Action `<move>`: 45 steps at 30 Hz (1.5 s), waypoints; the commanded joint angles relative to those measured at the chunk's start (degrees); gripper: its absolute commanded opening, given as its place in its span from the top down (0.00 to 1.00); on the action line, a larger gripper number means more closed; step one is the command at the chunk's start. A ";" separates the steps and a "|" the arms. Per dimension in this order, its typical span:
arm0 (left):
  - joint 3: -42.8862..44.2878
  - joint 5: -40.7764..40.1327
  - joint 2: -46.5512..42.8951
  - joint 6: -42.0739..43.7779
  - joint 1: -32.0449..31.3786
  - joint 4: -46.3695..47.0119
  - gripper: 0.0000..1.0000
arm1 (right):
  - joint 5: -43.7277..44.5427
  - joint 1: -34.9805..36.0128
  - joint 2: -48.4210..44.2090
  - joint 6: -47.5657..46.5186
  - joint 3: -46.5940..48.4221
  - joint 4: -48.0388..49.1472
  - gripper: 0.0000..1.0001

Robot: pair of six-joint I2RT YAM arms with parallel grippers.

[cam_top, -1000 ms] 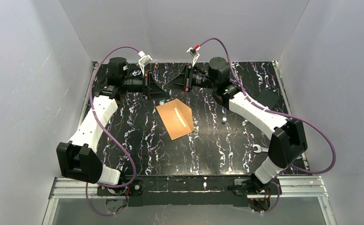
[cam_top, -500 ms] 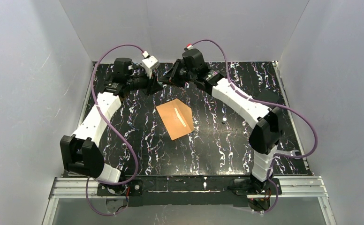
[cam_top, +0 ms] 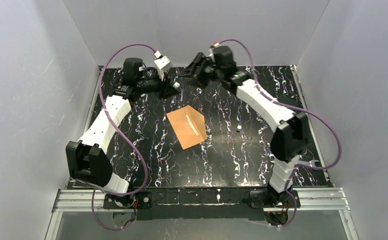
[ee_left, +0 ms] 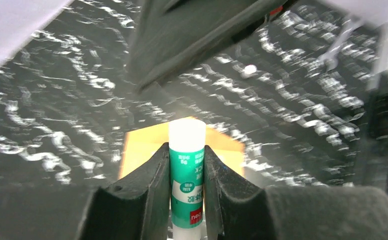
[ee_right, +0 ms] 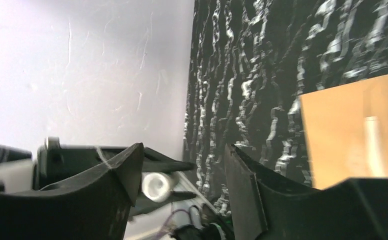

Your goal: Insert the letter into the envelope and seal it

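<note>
envelope (ee_left: 137,149) partly hidden (behind glue stick (ee_left: 186,165))

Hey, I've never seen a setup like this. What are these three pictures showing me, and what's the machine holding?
It's a robot: a left arm and a right arm bolted to a black marbled table. One picture looks down from above. The other two come from cameras on each arm's wrist. An orange-brown envelope lies flat mid-table. The left hand grips a green-and-white glue stick. The right hand, close by, is open and empty.
</note>
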 commanded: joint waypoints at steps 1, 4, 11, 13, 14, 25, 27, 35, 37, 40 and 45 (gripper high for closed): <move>4.51 10.50 1.30 -25.37 -0.44 0.15 1.00 | -16.82 -8.69 -14.18 -12.08 -15.90 26.91 0.29; 1.52 17.81 0.40 -40.08 -0.71 9.57 1.00 | -30.09 -10.44 -16.43 -17.86 -18.90 31.17 0.25; 2.49 27.19 1.83 -53.40 -1.07 19.31 1.00 | -40.78 -9.47 -22.22 -23.29 -28.48 41.29 0.18; 2.63 29.68 1.73 -52.10 -1.33 19.25 1.00 | -40.34 -9.02 -21.90 -23.53 -28.16 39.88 0.18; 2.46 29.93 1.54 -51.46 -1.44 19.15 1.00 | -40.12 -8.77 -21.67 -22.65 -28.15 40.67 0.19; 2.87 34.79 0.94 -47.25 -1.85 19.04 1.00 | -37.41 -7.17 -17.93 -12.51 -26.81 51.02 0.41; 2.75 34.26 0.78 -46.39 -1.85 19.04 1.00 | -37.75 -6.67 -17.23 -12.52 -26.18 50.82 0.36; 3.28 33.13 1.14 -45.52 -1.94 19.05 1.00 | -38.85 -4.92 -15.92 -12.50 -25.21 51.44 0.57; 3.15 33.34 1.16 -45.35 -1.96 19.13 1.00 | -38.13 -4.96 -16.04 -11.74 -25.28 52.22 0.71; 2.35 32.67 0.77 -44.63 -1.86 19.14 1.00 | -35.89 -4.92 -16.29 -11.24 -25.00 51.96 0.90; 1.15 23.36 -0.76 -38.93 -1.85 17.54 1.00 | -22.54 -4.91 -15.45 -11.36 -23.05 39.32 0.99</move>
